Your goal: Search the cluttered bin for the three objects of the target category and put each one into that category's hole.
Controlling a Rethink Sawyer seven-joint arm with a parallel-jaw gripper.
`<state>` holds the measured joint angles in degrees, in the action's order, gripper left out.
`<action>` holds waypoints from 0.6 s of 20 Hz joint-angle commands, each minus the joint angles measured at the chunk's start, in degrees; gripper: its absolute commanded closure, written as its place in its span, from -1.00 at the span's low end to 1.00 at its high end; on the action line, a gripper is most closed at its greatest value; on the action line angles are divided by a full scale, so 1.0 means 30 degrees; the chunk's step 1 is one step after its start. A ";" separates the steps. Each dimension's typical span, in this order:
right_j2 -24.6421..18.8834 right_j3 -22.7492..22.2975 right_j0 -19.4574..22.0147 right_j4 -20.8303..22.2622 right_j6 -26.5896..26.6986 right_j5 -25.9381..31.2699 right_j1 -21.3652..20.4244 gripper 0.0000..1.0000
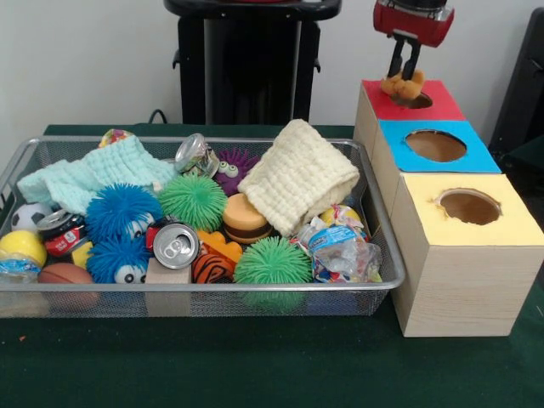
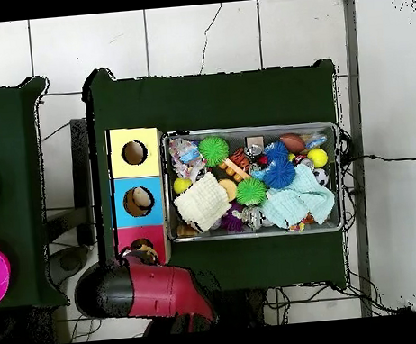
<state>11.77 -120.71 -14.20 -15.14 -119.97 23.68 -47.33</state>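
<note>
My gripper (image 1: 405, 70) hangs over the red-topped box (image 1: 384, 100) at the back right. It is shut on a small tan soft animal toy (image 1: 403, 85), held just above the left rim of the round hole (image 1: 420, 101). In the overhead view the gripper (image 2: 145, 253) and toy (image 2: 147, 254) cover part of the red top (image 2: 127, 237). The silver wire mesh bin (image 1: 204, 291) lies left of the boxes, full of clutter. An orange black-striped tiger (image 1: 211, 267) lies low at the bin's front, just to the right of a can. No duck shows clearly.
A blue-topped box (image 1: 399, 144) and a yellow-topped box (image 1: 510, 223) stand in line in front of the red one. The bin holds blue (image 1: 121, 211) and green (image 1: 192, 201) puff balls, a crushed can (image 1: 176, 246), a cream cloth (image 1: 297, 174) and a mint cloth (image 1: 98, 172).
</note>
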 commanded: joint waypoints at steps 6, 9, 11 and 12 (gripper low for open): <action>-0.1648 0.0603 -0.0001 -0.1839 -0.4457 -0.0498 0.2288 1.00; -0.1403 0.0933 0.0244 -0.1827 -0.4049 -0.0432 0.2377 1.00; -0.1364 0.1168 0.0286 -0.1912 -0.3954 -0.0230 0.2411 1.00; -0.1343 0.1246 0.0232 -0.1923 -0.3954 -0.0255 0.2486 1.00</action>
<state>11.74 -119.78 -14.25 -17.89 -119.97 22.31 -45.03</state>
